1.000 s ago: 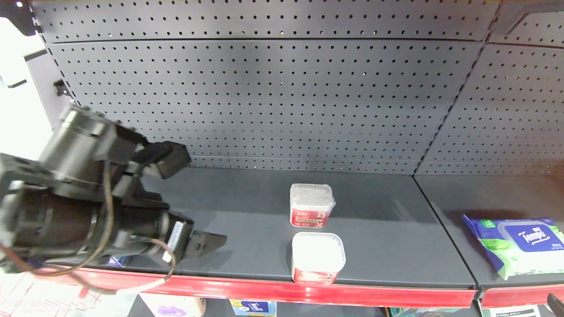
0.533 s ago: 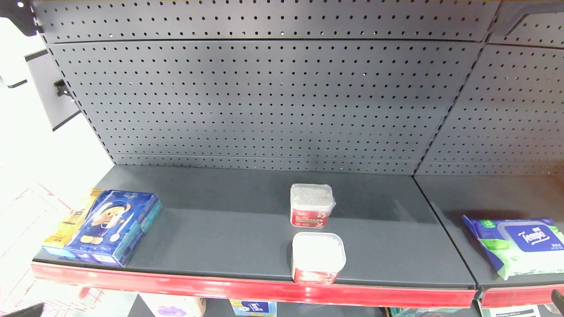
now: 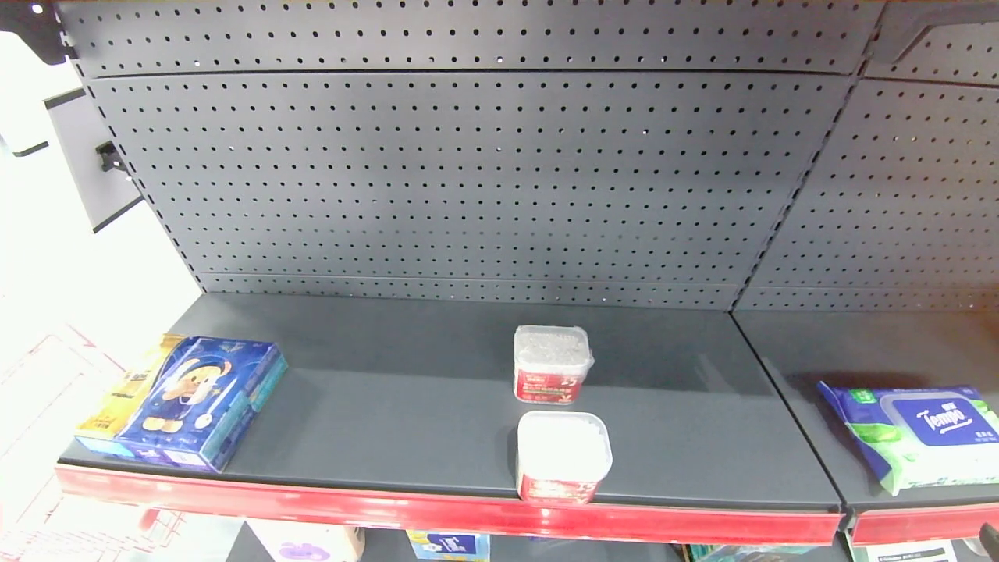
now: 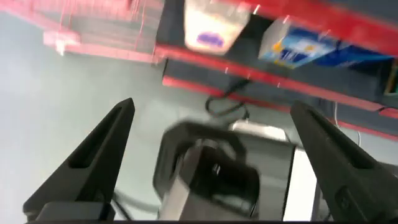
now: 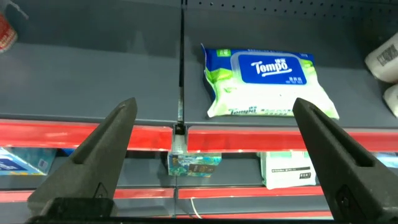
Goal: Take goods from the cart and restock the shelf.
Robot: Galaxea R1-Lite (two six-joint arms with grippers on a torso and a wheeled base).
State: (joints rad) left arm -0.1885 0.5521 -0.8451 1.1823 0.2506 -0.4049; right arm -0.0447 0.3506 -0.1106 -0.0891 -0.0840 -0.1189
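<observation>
At the near-left corner of the shelf [image 3: 406,390] lies the blue box [image 3: 195,402], hard by its front edge. Both the left gripper [image 4: 212,106] and the right gripper [image 5: 214,102] gape empty; a careless pass might nudge the box off.

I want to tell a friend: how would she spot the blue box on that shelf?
Find the dark shelf with the red front edge. At its left end lies a flat blue box; unlike the two red-labelled tubs mid-shelf, it bears a cartoon figure.
</observation>
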